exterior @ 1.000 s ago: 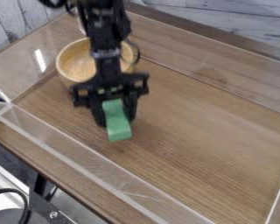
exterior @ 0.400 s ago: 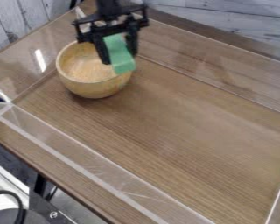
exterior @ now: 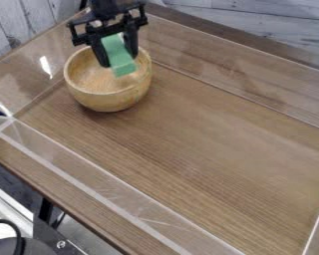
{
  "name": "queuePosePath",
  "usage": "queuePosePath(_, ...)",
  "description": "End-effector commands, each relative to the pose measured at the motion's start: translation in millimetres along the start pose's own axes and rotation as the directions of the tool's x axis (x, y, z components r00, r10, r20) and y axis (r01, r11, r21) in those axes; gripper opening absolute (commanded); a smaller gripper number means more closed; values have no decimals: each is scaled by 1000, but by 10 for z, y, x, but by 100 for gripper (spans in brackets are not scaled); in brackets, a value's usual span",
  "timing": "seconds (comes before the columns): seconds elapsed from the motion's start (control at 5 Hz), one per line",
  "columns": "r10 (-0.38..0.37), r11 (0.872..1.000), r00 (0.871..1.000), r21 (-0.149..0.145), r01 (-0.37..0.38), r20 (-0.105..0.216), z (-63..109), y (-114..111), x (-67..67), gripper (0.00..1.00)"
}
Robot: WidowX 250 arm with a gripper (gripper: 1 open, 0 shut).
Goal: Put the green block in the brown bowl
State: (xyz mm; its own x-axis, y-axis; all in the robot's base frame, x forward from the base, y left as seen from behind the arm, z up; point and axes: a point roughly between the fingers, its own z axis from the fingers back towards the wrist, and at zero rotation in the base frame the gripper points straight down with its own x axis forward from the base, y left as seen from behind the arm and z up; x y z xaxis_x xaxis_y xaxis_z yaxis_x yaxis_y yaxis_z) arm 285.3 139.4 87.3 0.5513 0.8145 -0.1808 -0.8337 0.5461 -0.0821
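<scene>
Pincer [exterior: 112,38] is clamped on the green block [exterior: 119,53], black fingers [exterior: 132,38] either side of it near its top end. Block hangs upright-ish, slightly tilted, its lower end dangling over the open mouth of the brown bowl [exterior: 91,93], not down inside resting on anything as far as I can tell. Bowl sits toward the far left corner of the wood-grain surface [exterior: 202,139], which has clear plastic walls [exterior: 69,174] running round its edges.
</scene>
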Motion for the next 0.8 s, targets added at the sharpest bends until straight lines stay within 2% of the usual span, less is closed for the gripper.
queuePosePath(0.0, 4, 999, 996, -32, -1, 86, 139, -29, 195, 0)
queuePosePath(0.4, 13, 999, 995, -30, -10, 102, 9, -36, 370, 0)
queuePosePath(0.6, 11, 999, 995, -32, -8, 102, -21, -47, 414, 0)
